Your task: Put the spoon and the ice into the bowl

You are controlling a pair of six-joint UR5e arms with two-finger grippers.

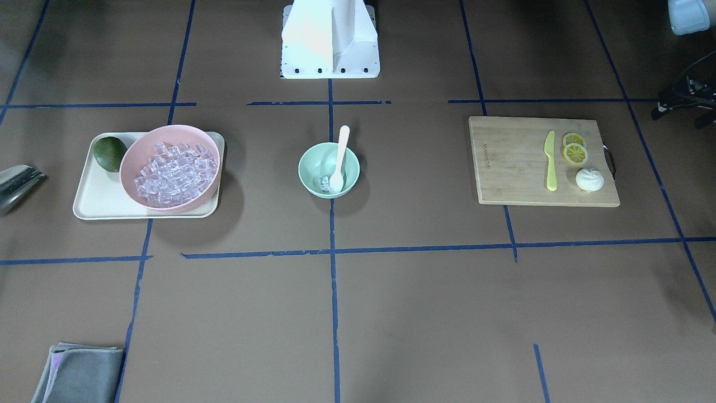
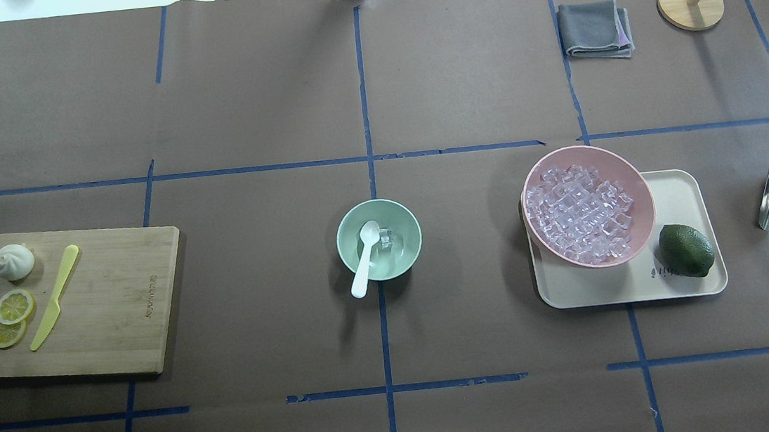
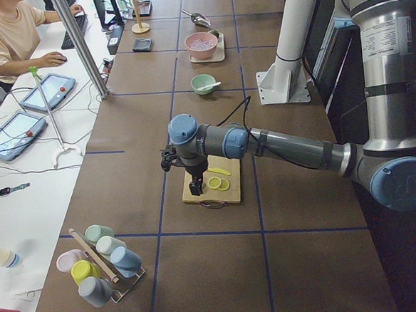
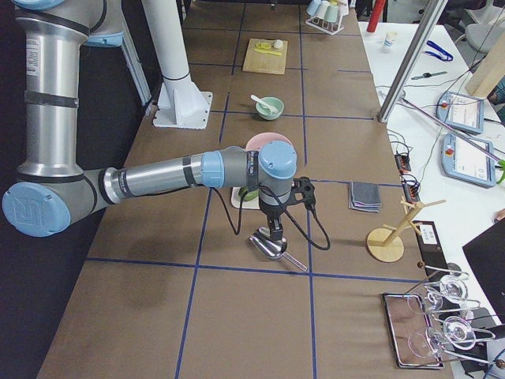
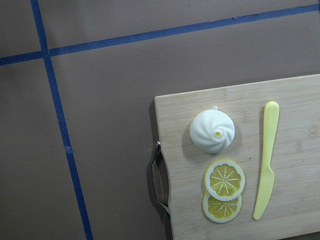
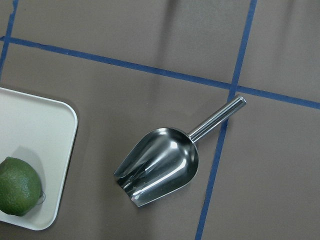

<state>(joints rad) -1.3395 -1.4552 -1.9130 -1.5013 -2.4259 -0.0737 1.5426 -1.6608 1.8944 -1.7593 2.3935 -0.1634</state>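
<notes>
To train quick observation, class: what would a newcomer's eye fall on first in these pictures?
The pink bowl heaped with glassy ice, on a tray on the robot's right. Next, the mint bowl dead centre, holding the white spoon and a little ice.

Left gripper point(image 3: 194, 188): open. Right gripper point(image 4: 274, 232): opening indiscernible.

A brown table point(image 2: 239, 103) gridded with blue tape lines point(image 2: 246, 169) stands beside a white desk point(image 3: 35, 232).
</notes>
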